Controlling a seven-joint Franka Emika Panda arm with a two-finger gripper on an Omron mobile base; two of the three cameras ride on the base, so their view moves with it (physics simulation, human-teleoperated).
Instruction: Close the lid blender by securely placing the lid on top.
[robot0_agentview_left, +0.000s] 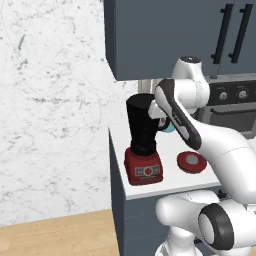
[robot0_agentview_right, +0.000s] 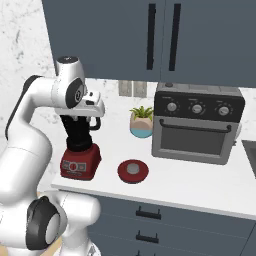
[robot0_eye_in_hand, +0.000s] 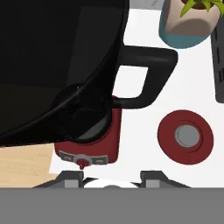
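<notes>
From the left base view, the blender (robot0_agentview_left: 144, 150) stands near the tabletop's (robot0_agentview_left: 172, 187) front left corner, and the lid (robot0_agentview_left: 191, 161) lies flat to its right, apart from it.

From the right base view, the hand (robot0_agentview_right: 85, 121) hangs just over the jar's rim.

In the hand view, the open jar looms close; the fingers stand apart.

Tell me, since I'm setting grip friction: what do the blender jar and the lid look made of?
The blender jar looks like glossy black plastic or tinted glass: the hand view shows a shiny rim highlight. Its base looks like red plastic. The lid looks like matte red plastic with a flat grey knob, possibly metal or rubber; the render leaves that open.
</notes>
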